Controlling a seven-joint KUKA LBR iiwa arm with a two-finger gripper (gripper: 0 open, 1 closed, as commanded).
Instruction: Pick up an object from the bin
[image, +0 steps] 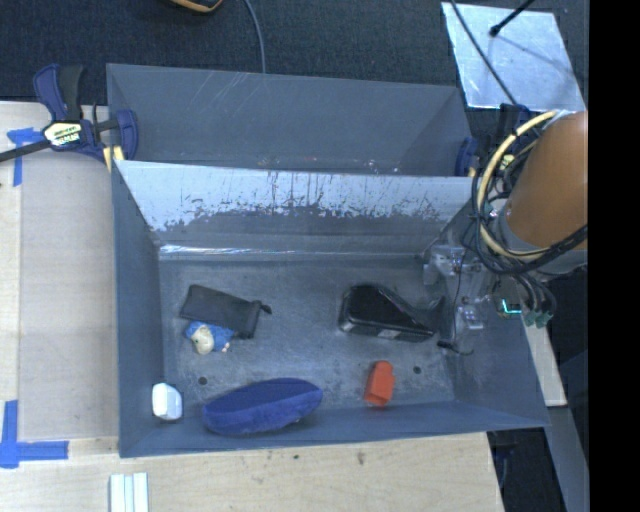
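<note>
End effector (458, 335) low at the bin's (300, 205) 3 o'clock side, close to the floor by the right wall. Whether it is apart or together you cannot tell; wrist and cables mask the tip. Nothing visibly in its grip.

Nearest thing: glossy black case (385, 312), lying flat just at the end effector's 9 o'clock. Its right end is touching or nearly touching the tip; you cannot tell which. Orange block (379, 383) near, at its 8 o'clock, apart from the case.

Rest of the bin, well apart towards 9 o'clock:
- flat black pouch (225, 308)
- small pale lump (205, 339) against the pouch's lower edge
- white cap (166, 401) in the 8 o'clock corner
- blue oblong pad (262, 405) along the 6 o'clock wall

Progress, as you can judge it: approach looks made, the pick is not. Every thing rests on the bin floor, none lifted. Left to do: clamp onto one thing (the black case is the likely candidate by position), then raise it out.
</note>
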